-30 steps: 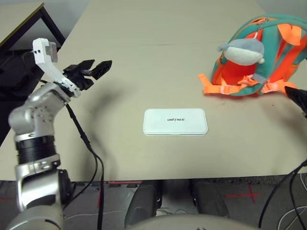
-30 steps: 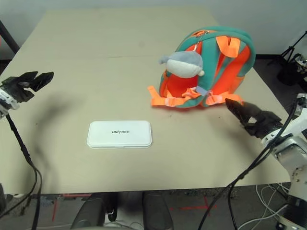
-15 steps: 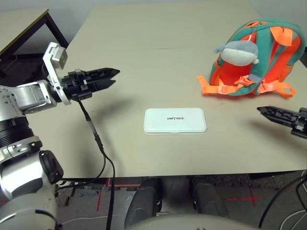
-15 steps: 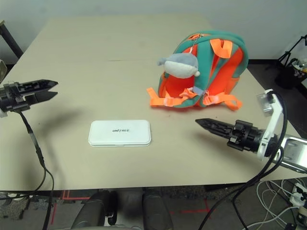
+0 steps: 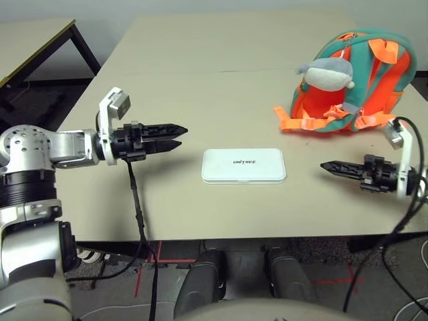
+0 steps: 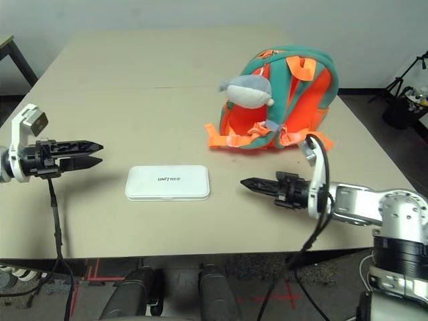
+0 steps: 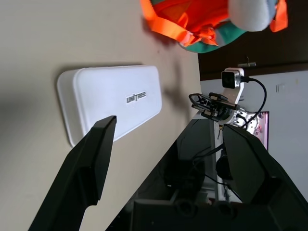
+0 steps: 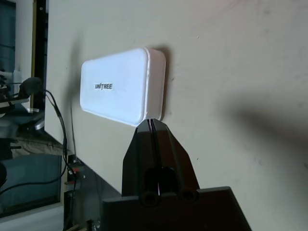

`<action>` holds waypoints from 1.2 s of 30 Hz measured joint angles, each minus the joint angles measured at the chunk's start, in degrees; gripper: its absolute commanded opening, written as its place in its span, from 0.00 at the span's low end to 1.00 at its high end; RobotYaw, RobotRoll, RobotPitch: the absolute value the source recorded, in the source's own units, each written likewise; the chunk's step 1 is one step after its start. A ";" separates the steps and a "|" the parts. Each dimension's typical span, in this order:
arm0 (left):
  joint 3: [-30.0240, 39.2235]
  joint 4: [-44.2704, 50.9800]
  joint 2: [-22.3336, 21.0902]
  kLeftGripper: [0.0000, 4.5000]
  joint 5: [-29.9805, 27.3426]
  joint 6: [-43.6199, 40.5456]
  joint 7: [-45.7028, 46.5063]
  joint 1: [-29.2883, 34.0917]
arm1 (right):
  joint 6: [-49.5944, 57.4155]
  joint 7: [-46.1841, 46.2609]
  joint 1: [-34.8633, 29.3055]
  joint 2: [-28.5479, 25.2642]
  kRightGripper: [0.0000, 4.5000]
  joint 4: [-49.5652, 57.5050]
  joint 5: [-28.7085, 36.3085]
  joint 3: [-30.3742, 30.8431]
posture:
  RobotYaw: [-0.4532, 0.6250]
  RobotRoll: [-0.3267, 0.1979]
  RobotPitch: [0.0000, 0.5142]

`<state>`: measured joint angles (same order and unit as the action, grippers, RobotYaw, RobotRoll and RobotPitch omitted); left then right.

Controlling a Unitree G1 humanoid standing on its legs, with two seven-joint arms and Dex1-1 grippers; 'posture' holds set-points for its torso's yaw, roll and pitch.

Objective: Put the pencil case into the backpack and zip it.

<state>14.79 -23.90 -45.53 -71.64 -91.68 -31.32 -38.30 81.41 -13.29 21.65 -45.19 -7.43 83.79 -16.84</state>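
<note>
The white pencil case (image 5: pixel 244 165) lies flat in the middle of the table near the front edge, lettering up. The teal and orange backpack (image 5: pixel 354 80) stands at the back right with its orange straps and grey shark charm (image 5: pixel 328 72) facing me. My left gripper (image 5: pixel 180 134) hovers level just left of the case, pointing at it, fingers open; in the left wrist view the case (image 7: pixel 110 101) shows beyond the tip of the left one. My right gripper (image 5: pixel 324 166) points at the case from the right, a short gap away, shut with nothing in it (image 8: pixel 151 122).
A black cable (image 5: pixel 137 200) hangs from my left wrist over the table's front edge. A second table (image 5: pixel 40 40) stands off to the far left. A black stand (image 6: pixel 408 87) is on the floor at the right.
Both arms have swung inward toward the pencil case, the left gripper moving right and the right gripper moving left. The case and backpack have stayed put.
</note>
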 measured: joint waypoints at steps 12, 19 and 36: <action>-3.77 -1.93 2.10 1.00 7.10 -0.10 -5.48 -0.02 | 1.24 -1.87 2.83 7.02 0.01 0.28 -8.40 3.37 | 0.36 0.62 0.22; -4.81 -2.27 3.00 1.00 11.52 -0.08 -8.22 -0.09 | -2.62 -3.59 4.13 9.02 0.01 0.41 -17.71 5.13 | 0.35 0.62 0.23; -11.78 -6.84 5.77 1.00 22.88 6.03 -17.29 -2.58 | -3.55 -7.42 6.58 12.58 0.01 5.21 -27.99 6.10 | 0.34 0.62 0.22</action>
<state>3.01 -30.74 -39.75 -48.76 -85.65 -48.61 -40.88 77.87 -20.70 28.23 -32.61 -2.22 55.80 -10.75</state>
